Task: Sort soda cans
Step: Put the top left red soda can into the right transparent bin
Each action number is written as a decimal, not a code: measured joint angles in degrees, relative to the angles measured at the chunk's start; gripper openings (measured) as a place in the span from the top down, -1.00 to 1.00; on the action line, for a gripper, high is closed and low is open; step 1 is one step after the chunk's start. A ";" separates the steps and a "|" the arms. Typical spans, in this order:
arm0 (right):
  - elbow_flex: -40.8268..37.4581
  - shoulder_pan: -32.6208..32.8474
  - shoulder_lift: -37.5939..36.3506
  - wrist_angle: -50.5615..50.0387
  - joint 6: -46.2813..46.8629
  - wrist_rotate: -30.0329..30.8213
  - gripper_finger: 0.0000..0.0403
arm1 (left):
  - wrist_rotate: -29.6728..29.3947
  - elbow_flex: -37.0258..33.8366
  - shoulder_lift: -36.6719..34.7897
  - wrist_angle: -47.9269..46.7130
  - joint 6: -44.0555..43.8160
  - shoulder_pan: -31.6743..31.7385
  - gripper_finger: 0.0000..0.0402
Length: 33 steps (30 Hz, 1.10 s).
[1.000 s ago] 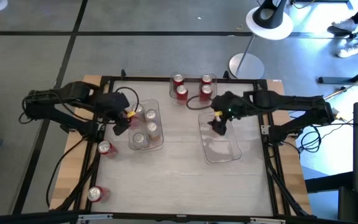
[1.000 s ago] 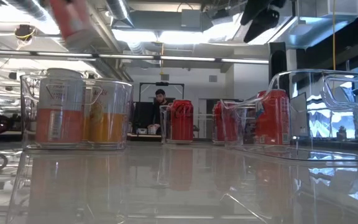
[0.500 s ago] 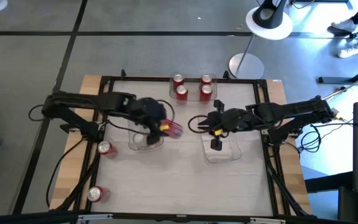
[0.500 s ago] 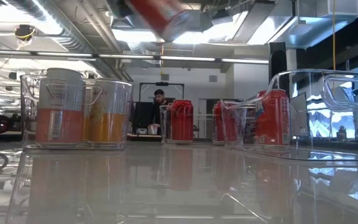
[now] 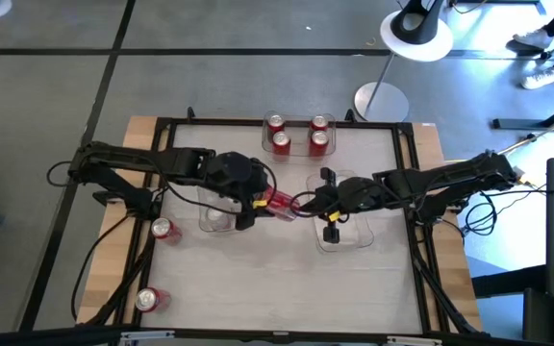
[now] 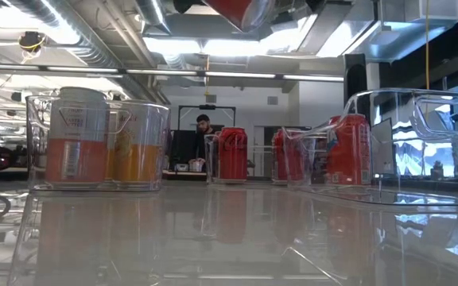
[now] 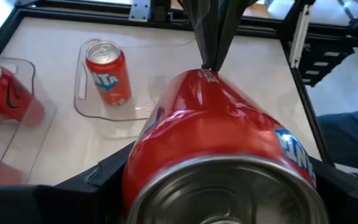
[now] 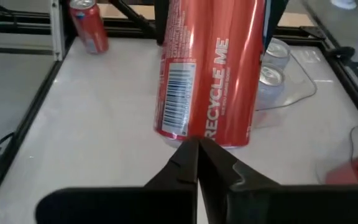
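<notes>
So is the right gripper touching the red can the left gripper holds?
Touching: in the left wrist view the right gripper, shut, meets the red can.

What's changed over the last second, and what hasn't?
The left gripper carried its red can from the left bin toward table centre. The right gripper shut empty and came to meet the can. The bins and remaining cans stayed put.
</notes>
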 joint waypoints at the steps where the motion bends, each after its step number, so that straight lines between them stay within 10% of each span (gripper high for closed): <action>1: -0.73 -0.02 -0.08 0.55 0.04 0.33 0.96 | 0.14 -0.39 0.00 0.62 0.24 0.21 -0.43; 13: -4.60 -0.11 0.17 0.15 1.54 5.02 0.98 | -1.38 -2.50 0.31 2.44 0.96 0.58 -0.43; 24: 4.60 2.16 -9.66 -34.83 13.33 8.69 0.99 | -3.77 -2.09 6.09 8.59 1.03 5.32 -0.43; 33: 4.49 2.08 -16.79 -45.73 15.43 15.35 0.99 | -3.28 16.17 19.31 -4.77 0.97 8.91 -0.43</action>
